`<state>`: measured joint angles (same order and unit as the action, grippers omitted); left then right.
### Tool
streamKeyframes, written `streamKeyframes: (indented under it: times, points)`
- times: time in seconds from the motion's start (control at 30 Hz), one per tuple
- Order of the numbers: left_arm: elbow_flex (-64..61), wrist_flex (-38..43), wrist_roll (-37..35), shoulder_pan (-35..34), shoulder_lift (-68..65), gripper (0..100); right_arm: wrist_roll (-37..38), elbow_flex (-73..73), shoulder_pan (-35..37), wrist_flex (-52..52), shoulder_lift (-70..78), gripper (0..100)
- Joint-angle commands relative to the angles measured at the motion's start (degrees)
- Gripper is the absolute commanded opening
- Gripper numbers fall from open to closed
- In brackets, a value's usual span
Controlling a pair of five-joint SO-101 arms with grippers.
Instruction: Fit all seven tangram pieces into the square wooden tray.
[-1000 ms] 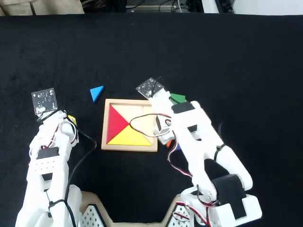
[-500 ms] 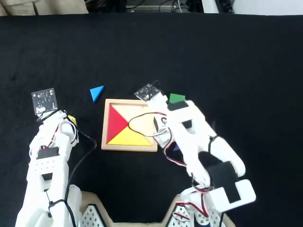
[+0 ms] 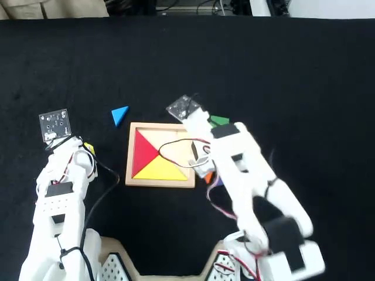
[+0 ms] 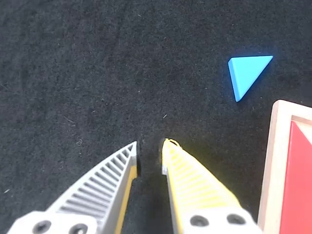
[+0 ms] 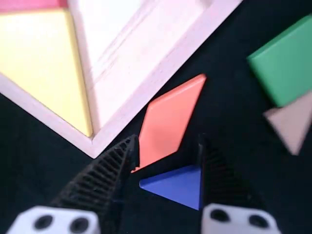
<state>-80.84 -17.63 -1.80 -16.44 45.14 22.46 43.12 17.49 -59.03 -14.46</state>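
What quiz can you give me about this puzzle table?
1. True or false: the light blue triangular piece lies inside the square wooden tray.
2. Which pieces are in the tray? A: the red triangular piece and the yellow triangular piece. B: a green piece and an orange piece. C: none.
3. Which triangle lies between the fingers of the right end effector?

Key: 1 false; 2 A; 3 the dark blue triangular piece.
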Motion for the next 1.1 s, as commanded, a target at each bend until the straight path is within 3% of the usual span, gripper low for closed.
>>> streamKeyframes:
  times: [0.0,0.53,1.07]
  points:
    - [0.1,0.9,-0.2,0.5,1.1,10,-0.1,0.4,1.0,-0.6,-5.1,18.8]
    - [0.0,0.9,-0.2,0.3,1.1,10,-0.1,-4.4,2.9,0.8,10.0,18.8]
    - [0.0,0.8,-0.2,0.3,1.1,10,0.0,-3.5,2.9,2.5,10.9,18.8]
